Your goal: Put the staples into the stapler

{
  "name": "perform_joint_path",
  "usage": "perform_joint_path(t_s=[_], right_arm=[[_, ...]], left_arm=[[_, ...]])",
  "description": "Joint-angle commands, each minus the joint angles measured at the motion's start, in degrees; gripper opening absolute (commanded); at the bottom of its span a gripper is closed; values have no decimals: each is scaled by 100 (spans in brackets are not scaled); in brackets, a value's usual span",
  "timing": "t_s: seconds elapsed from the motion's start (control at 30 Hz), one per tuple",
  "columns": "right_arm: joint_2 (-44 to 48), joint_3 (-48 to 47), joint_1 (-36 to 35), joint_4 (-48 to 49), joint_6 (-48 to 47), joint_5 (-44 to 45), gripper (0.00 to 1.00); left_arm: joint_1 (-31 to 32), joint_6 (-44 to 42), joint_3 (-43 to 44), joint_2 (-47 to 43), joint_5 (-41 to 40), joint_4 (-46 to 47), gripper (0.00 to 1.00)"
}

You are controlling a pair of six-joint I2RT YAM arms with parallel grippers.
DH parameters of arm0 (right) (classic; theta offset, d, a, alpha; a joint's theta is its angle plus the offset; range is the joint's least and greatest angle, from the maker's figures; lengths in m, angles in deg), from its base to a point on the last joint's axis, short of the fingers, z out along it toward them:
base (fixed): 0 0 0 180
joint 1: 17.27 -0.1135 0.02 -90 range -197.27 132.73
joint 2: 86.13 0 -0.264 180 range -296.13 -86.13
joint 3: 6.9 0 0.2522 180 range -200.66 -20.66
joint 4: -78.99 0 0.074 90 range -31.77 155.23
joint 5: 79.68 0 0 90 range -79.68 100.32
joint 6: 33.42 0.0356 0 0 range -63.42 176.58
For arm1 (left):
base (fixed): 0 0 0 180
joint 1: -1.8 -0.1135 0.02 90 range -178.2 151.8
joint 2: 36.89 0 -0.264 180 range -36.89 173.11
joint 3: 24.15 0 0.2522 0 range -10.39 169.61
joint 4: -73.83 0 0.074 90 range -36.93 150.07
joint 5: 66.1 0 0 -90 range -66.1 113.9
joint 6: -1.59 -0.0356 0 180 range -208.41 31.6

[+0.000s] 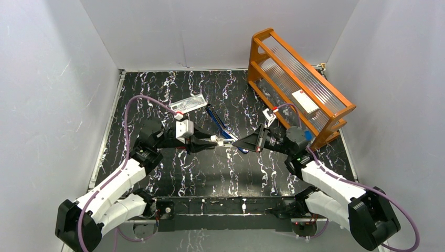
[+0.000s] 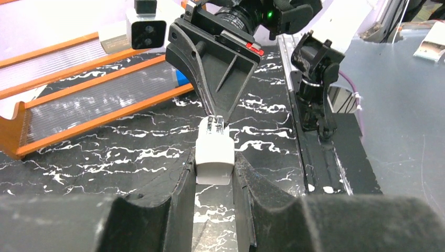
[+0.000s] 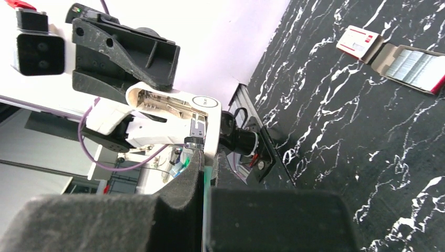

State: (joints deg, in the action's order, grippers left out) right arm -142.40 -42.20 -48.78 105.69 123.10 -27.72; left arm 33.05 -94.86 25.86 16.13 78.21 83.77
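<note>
i can read no word or number anywhere. the small red-and-white cardboard box (image 3: 361,43) lying on the black white-veined table (image 3: 336,157) has a white panel framed in red on its flap, but any print there is too small for me to make out. in my right wrist view the white-silver oblong gadget (image 3: 176,107) bears a round ring mark near its end, and whatever sits inside that ring is blurred. from above, a flat white rectangle with a small red mark (image 1: 305,101) lies on the orange wooden rack with ribbed clear shelves (image 1: 262,58), and its print is unreadable.
</note>
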Motion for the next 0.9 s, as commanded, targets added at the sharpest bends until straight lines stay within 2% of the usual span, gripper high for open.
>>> perform_joint_path(t_s=[0.0, 0.07, 0.13, 0.5, 0.87], right_arm=[[175, 95, 156, 747, 72, 153, 0], [129, 235, 154, 1108, 312, 154, 0], [95, 316, 157, 1355, 470, 182, 0], [146, 206, 159, 1024, 256, 36, 0], [3, 71, 158, 413, -3, 37, 19]], left_arm=[[-127, 1004, -247, -302, 27, 1232, 0], [-127, 1581, -388, -272, -8, 2009, 0], [-127, 1877, -431, -257, -57, 2350, 0], [-127, 1920, -512, -274, -206, 2525, 0], [-146, 1780, -546, -340, -331, 2459, 0]])
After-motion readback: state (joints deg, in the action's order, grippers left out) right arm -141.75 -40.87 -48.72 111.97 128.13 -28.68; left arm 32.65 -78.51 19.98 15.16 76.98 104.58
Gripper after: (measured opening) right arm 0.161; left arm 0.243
